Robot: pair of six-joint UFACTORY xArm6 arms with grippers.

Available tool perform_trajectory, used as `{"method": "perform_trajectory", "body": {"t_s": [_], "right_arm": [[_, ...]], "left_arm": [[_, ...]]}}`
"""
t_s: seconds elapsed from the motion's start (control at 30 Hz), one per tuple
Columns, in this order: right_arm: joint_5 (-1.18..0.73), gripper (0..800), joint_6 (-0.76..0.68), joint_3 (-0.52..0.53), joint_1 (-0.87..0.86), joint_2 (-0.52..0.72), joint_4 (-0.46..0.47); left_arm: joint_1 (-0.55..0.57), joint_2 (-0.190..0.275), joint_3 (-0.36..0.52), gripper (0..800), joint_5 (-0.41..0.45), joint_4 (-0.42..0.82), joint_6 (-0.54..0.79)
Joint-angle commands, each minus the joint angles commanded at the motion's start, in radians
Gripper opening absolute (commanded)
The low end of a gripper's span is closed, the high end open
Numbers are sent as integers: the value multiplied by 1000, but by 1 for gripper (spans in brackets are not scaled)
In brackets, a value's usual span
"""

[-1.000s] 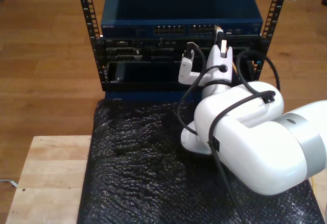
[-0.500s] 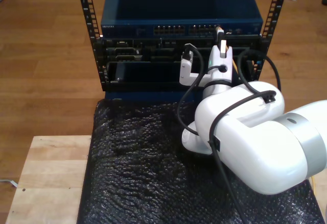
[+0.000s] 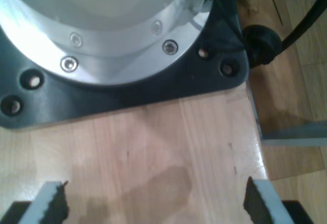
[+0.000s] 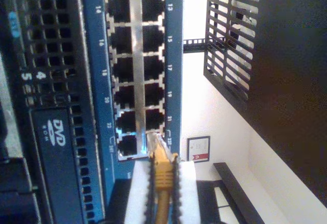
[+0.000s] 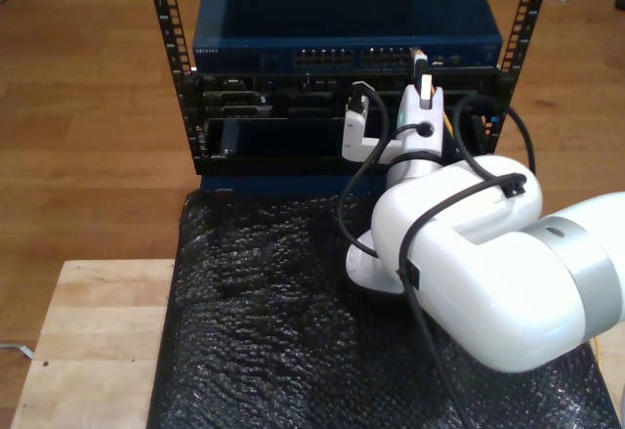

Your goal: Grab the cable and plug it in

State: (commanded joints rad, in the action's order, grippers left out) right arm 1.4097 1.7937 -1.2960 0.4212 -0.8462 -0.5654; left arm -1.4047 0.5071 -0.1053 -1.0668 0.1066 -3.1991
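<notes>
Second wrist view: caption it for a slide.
My second gripper holds the cable, plug tip at the switch ports.

This looks like a robotics lab or test room with a mock server setup. A black equipment rack (image 5: 342, 107) stands on a wood plank floor (image 5: 88, 107), carrying a blue network switch (image 5: 347, 28) with rows of numbered ports (image 4: 134, 71). In front of it, a wooden counter (image 5: 88, 341) is partly covered with black bubble wrap (image 5: 264, 331), and a framed notice (image 4: 198, 148) hangs on a white wall.
</notes>
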Motion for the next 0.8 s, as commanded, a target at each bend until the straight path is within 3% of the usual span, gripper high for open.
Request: {"method": "perform_trajectory", "body": {"t_s": [0.8], "right_arm": [[-20,0,-2,-41,-5,-23,2]], "left_arm": [[0,0,0,800,0,0,0]]}}
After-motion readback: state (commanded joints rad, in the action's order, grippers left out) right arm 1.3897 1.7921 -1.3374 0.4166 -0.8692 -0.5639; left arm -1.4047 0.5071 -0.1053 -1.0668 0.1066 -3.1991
